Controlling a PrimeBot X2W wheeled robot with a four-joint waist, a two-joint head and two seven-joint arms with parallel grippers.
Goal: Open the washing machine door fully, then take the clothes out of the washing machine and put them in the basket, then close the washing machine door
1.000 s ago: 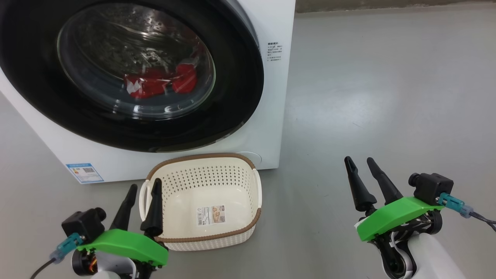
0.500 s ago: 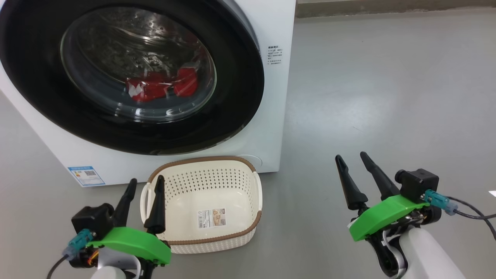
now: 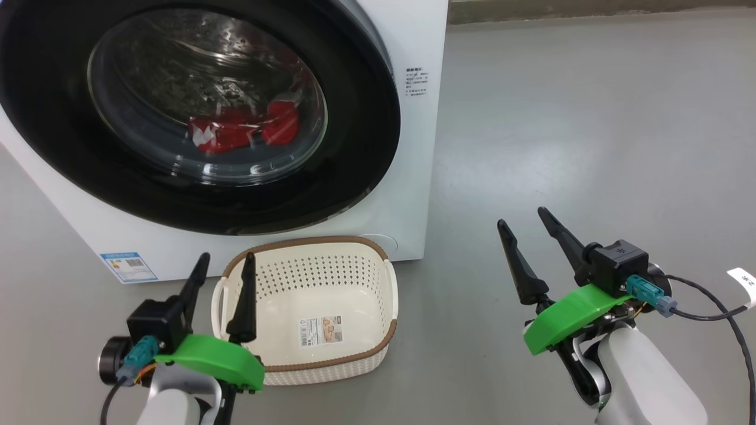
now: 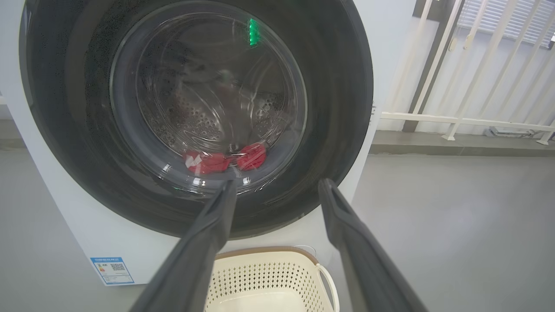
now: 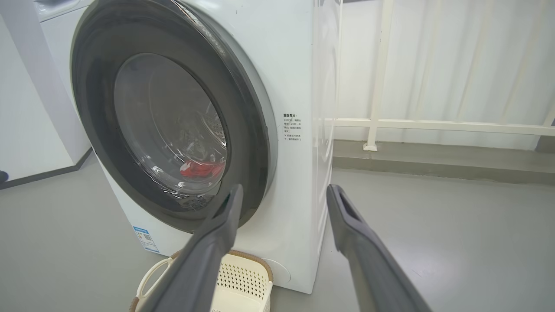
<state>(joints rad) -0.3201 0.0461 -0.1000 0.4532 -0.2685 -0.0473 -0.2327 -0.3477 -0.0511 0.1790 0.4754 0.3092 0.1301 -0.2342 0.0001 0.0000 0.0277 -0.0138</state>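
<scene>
The white washing machine (image 3: pixel 413 147) stands ahead with its black-rimmed round door (image 3: pixel 360 118) against the front; whether it is latched I cannot tell. Red clothes (image 3: pixel 242 130) lie low in the drum behind the glass, also seen as the clothes (image 4: pixel 223 159) and clothes (image 5: pixel 201 168). The cream basket (image 3: pixel 319 366) sits empty on the floor before the machine. My left gripper (image 3: pixel 226 264) is open, its tips over the basket's left handle. My right gripper (image 3: pixel 521 217) is open over bare floor, right of the machine.
A blue label sticker (image 3: pixel 128 267) marks the machine's lower left front. Grey floor (image 3: pixel 590 118) spreads to the right. A white railing (image 5: pixel 433 125) and pale curtain stand behind. Another white appliance (image 5: pixel 26 108) stands at the left.
Both grippers have risen and tilted forward toward the machine, the right one moving a little left. Jaws stay open. Door, clothes and basket are unchanged.
</scene>
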